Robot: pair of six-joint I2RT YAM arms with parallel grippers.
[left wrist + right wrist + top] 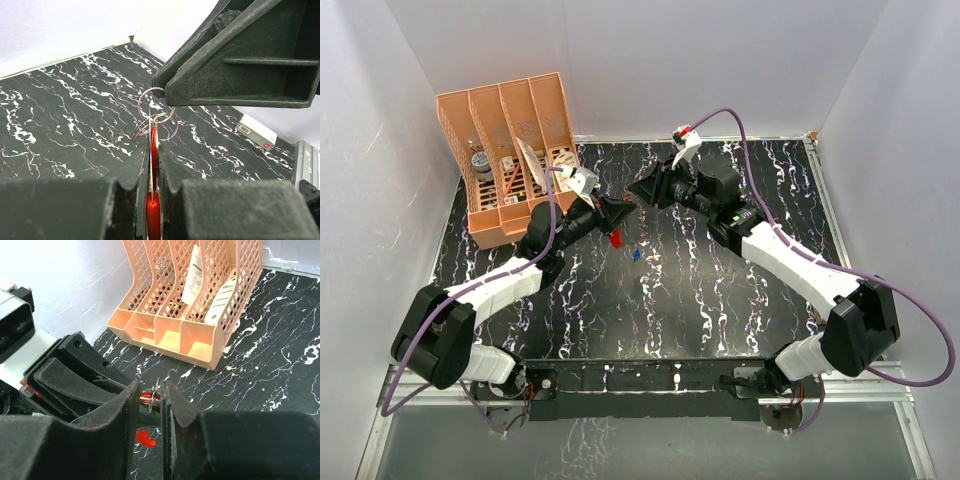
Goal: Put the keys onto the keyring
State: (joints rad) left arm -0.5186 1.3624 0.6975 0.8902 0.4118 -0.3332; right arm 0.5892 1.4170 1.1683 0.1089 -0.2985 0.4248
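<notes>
pinching the keyring [153, 215] by its red strip, the left gripper [153, 152] is pressed together and holds it edge-up in the air, probably so the small wire rings [159, 122] at its tip stand free for the other arm. the right gripper [151, 392] faces it from the opposite side. its jaws stand close with a narrow gap and one wire ring between them, though i cannot tell whether they truly nip it. my guess is that it means to steady or spread a ring for a key.

the left wrist view alone shows the cluster of rings above the red strip, while the right wrist view shows one ring edge-on in the gap. only the top view shows the blue key [636, 255], hanging in the air below the gripper tips. a red bit [616, 238] shows under the left gripper; key or strip, i cannot say.
</notes>
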